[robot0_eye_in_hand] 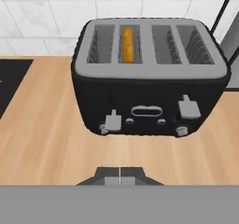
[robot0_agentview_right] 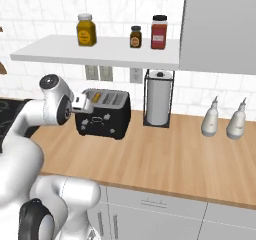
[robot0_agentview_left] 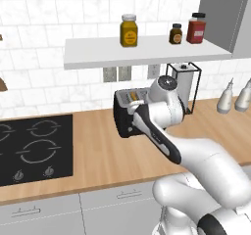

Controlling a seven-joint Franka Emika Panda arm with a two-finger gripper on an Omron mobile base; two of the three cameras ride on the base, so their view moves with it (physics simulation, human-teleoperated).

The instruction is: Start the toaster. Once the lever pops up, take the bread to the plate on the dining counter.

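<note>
The toaster (robot0_eye_in_hand: 149, 73) is set on the wood counter (robot0_agentview_right: 165, 159) against the white tiled wall, with its long axis running left to right along the wall and its lever face turned toward the near edge. In the hand view four slots are seen across its silvery top, each running front to back. The bread (robot0_eye_in_hand: 128, 45) is stood on edge in the second slot from the left, sunk low so that only its golden-orange top edge is seen; its long line runs front to back with the slot. Two grey levers are carried on the front: the left lever (robot0_eye_in_hand: 113, 122) is seen low on the face, the right lever (robot0_eye_in_hand: 188, 108) higher.

The gripper (robot0_eye_in_hand: 120, 176) is held just in front of the toaster, pointed at its front face and clear of it, with its jaws together and nothing between them. In the right base view the hand is seen at the toaster's left near corner.

A black hob (robot0_agentview_left: 34, 148) is set into the counter to the left. A paper-towel stand (robot0_agentview_right: 159, 99) is placed just right of the toaster, and two white bottles (robot0_agentview_right: 224, 118) farther right. Three jars (robot0_agentview_right: 122, 33) are lined up on the shelf (robot0_agentview_right: 95, 51) above.
</note>
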